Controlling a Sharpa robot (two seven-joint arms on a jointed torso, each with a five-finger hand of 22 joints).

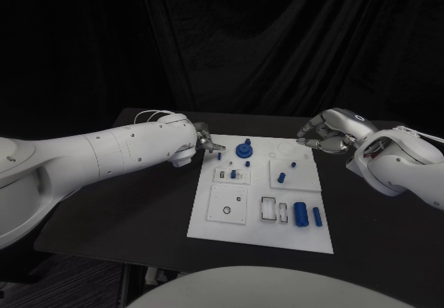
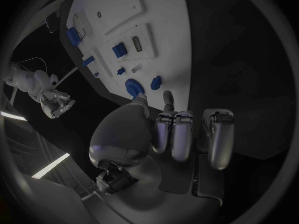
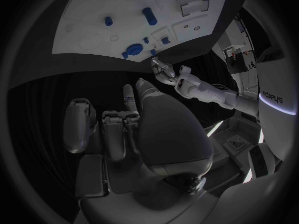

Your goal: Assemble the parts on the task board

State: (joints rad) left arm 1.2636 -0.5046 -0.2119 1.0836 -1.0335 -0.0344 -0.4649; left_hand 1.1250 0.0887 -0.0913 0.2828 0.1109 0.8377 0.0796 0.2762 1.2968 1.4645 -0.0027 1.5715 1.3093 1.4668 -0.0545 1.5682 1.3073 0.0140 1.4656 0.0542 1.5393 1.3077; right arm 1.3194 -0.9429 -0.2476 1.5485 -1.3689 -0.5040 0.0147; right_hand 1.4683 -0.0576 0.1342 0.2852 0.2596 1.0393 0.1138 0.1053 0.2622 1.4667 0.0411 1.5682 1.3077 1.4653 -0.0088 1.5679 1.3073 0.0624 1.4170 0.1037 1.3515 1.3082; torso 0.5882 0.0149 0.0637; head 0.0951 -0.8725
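Black table [image 1: 138,212] carries the white task board [image 1: 260,231] at its middle. Nearest lie two blue cylinders [image 1: 299,213], then small blue pegs on square plates, then a blue round part [image 1: 243,150] at the far edge. Left hand [image 1: 205,142] hovers beside it, fingers curled, empty. Right hand [image 1: 324,137] hovers clenched, empty, off the far right corner.

Left wrist view. The left hand [image 2: 171,134] occupies the lower middle of the frame, fingers curled and apart, holding nothing. The white task board [image 2: 162,45] fills the upper middle. On it, a round blue part [image 2: 134,87] lies just above the thumb, a smaller blue part [image 2: 156,82] beside it, and further blue pieces [image 2: 118,50] toward the upper left. The right hand [image 2: 57,102] appears small at the left edge.
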